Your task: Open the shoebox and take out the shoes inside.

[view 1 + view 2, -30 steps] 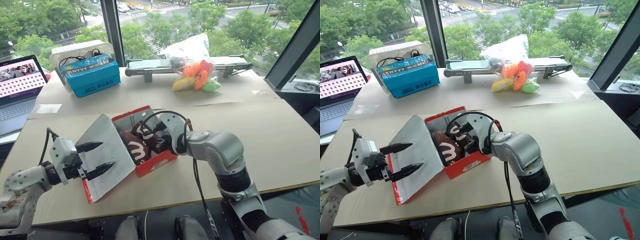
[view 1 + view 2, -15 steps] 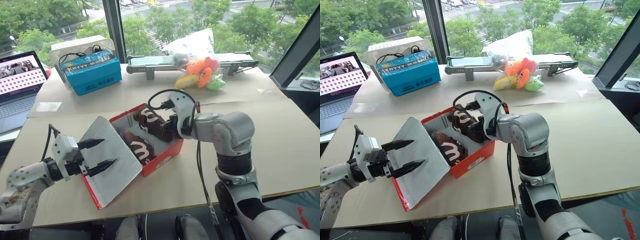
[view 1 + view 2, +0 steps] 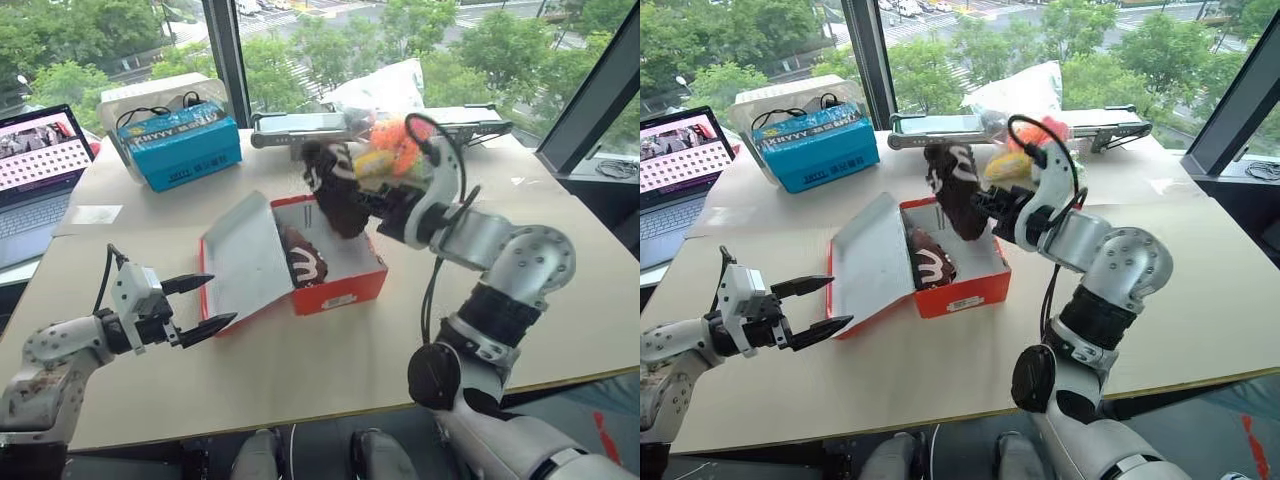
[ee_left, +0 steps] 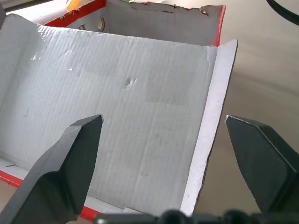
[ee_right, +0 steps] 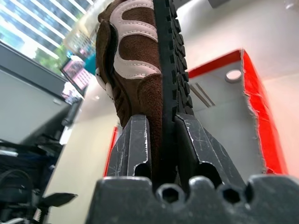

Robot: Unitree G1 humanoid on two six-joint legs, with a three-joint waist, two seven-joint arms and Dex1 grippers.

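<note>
step: first shoe [image 3: 952,190] is clear of the box [image 3: 965,280]; judged, the job is to carry it aside and set it on bare desk [image 3: 1200,260], then go for the second shoe [image 3: 932,268].
how to do it well: keep the pinch firm on the sole edge so the shoe does not swing out; lower it toe or sole first, well away from the box rim; let go only once it rests.
right end effector [image 5: 161,135]: clamped on the shoe, one finger on the brown upper, the other on the black tread; the shoe stands up from it, above the open box.
right arm pose: raised, elbow bent, reaching across toward the left over the box.
left end effector [image 3: 200,305]: fingers apart, holding nothing; the lid [image 4: 121,116] lies just ahead of its tips.
left arm pose: low over the desk, pointing at the lid edge.
second shoe: in the box, below the right end effector.
risk: the box may slide if the lid is nudged.
</note>
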